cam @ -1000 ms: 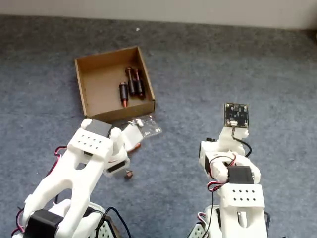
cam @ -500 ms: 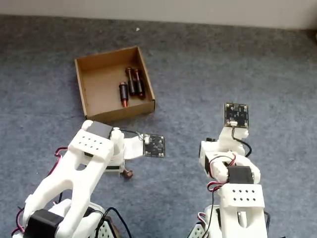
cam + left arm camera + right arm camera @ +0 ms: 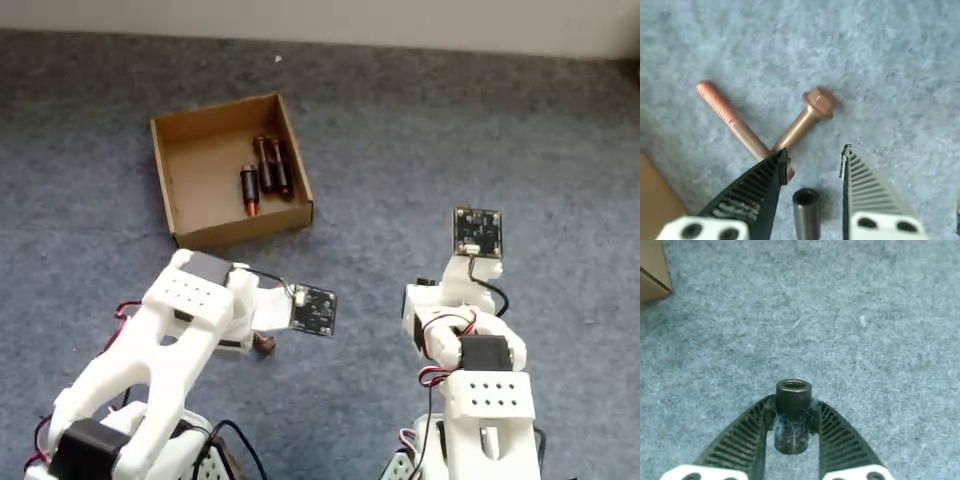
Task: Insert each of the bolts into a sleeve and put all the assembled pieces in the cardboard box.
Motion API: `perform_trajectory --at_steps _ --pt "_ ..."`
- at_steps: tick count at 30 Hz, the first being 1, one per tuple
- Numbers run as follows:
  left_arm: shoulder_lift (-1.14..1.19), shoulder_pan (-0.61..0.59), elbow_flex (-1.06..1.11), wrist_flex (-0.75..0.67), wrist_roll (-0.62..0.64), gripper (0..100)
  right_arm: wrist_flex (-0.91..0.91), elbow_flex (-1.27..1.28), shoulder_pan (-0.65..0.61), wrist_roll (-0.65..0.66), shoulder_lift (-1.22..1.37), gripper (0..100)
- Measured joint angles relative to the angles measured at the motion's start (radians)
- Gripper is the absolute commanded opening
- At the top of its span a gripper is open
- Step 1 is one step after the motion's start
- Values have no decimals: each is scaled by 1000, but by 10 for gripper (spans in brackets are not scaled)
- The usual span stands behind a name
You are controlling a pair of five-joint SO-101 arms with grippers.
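Copper bolt (image 3: 807, 117), hex flange head, smooth shank

High camera looks down from afar; wrist cameras face carpet (image 3: 450, 120) closely.

1. Cardboard box (image 3: 240, 228): plain brown walls, no print or label to read.
2. Left arm's camera board (image 3: 313, 309) and right arm's camera board (image 3: 477, 231): tiny marks there, too small to make out.
3. Copper bolts (image 3: 801, 125) and the dark sleeve (image 3: 793, 405): bare metal, no legible stamp.
4. Grey carpet (image 3: 480, 120): no signs or numbers.
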Motion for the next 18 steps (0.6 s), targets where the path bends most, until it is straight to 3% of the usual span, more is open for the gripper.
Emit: perform_trajectory --at_steps 10,18 --pt "292 80 -133 -66 60 196 0 0 0 0 0 4" --pt "353 83 -172 -63 133 0 0 0 0 0 0 4"
